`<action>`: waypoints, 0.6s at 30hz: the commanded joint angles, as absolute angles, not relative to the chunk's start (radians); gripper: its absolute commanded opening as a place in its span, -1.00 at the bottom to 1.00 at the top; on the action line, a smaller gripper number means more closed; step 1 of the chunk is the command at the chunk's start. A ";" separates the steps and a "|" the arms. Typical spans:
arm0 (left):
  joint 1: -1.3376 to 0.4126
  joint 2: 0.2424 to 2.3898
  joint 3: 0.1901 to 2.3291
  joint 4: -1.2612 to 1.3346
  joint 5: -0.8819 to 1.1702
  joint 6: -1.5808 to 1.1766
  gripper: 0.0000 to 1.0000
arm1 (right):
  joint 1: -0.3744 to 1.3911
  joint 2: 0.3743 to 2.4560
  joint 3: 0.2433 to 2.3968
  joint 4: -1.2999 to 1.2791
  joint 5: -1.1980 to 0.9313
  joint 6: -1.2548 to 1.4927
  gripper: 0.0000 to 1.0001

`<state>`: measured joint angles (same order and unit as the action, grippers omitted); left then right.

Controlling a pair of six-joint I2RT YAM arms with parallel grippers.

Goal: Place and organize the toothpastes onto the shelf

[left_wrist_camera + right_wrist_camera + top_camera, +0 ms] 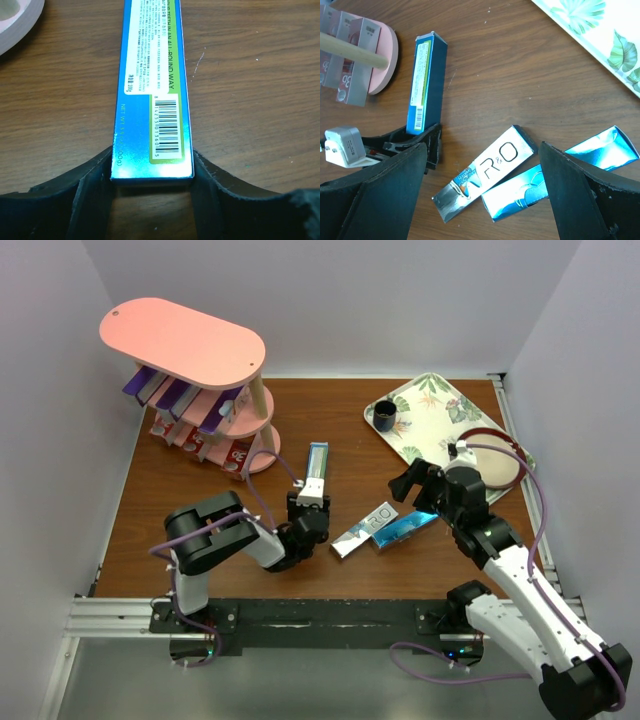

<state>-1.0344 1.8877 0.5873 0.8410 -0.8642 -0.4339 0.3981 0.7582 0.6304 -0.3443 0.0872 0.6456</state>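
The pink three-tier shelf [185,340] stands at the far left, with purple cartons [175,395] on its middle tier and red cartons [190,438] on the bottom tier. My left gripper [308,508] is closing on the near end of a blue carton [152,75], which lies on its narrow side on the table and points away. The fingers [92,175] are at both of its sides. My right gripper [482,145] is open, hovering above a silver-white carton [490,170] and a teal carton [520,192] lying side by side on the table.
A leaf-patterned tray [440,425] lies at the far right with a dark cup [385,417] on it. A round beige plate with a dark rim [497,468] sits beside the right arm. The shelf's bottom board [387,55] is near the blue carton's far end.
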 commanded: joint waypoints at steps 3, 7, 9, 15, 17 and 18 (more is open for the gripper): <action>-1.031 1.829 0.529 0.998 -0.881 -0.351 0.00 | 0.394 0.758 0.629 -0.324 0.095 0.624 0.97; -1.032 1.734 0.482 1.017 -0.818 -0.272 -0.21 | 0.394 0.761 0.629 -0.324 0.094 0.624 0.97; -1.032 1.668 0.477 0.985 -0.796 -0.252 -0.24 | 0.394 0.761 0.629 -0.325 0.092 0.624 0.97; -1.029 1.494 0.529 0.769 -0.687 -0.161 -0.32 | 0.394 0.749 0.640 -0.344 0.095 0.617 0.97; -1.028 1.433 0.584 0.634 -0.634 -0.149 -0.32 | 0.394 0.746 0.644 -0.360 0.095 0.612 0.97; -1.025 1.411 0.604 0.588 -0.612 -0.141 -0.32 | 0.394 0.736 0.650 -0.365 0.098 0.606 0.97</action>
<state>-1.0336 1.5150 0.5003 0.7620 -0.7033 -0.2131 0.3981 0.7586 0.6304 -0.3489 0.0872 0.6384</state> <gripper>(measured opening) 0.543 0.985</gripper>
